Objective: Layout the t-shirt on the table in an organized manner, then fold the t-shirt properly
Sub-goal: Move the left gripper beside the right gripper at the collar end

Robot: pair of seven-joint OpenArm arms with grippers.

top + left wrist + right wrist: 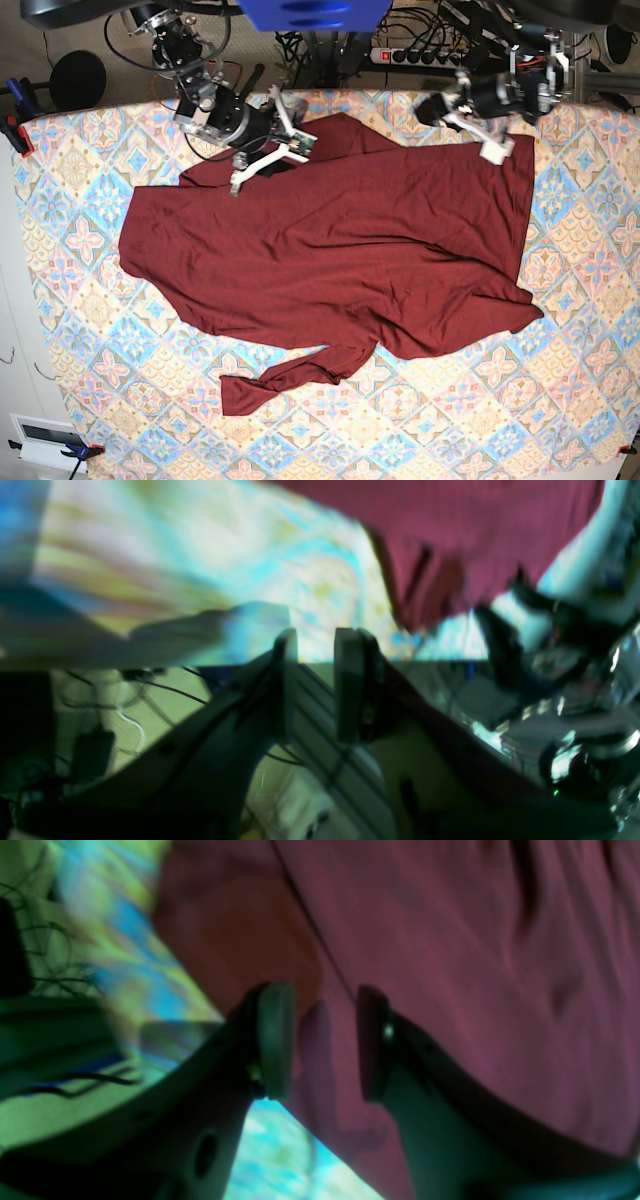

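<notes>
Right claw (320,1040) is parted over the shirt (330,255), nothing pinched between its pads. Left claw (316,680) has a narrow gap, empty, hanging just inside the surface (560,400) edge. Shirt's spread rumpled across the middle of the surface, top reaching the far edge, one twisted strip trailing toward the near edge.

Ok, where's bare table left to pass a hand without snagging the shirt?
Bare table runs along the near edge, widest at the near-right corner below the t-shirt. The left edge strip is bare too, beside the spread sleeve. The far edge is crowded: the right hand hovers over fabric there and the left hand over bare table.
</notes>
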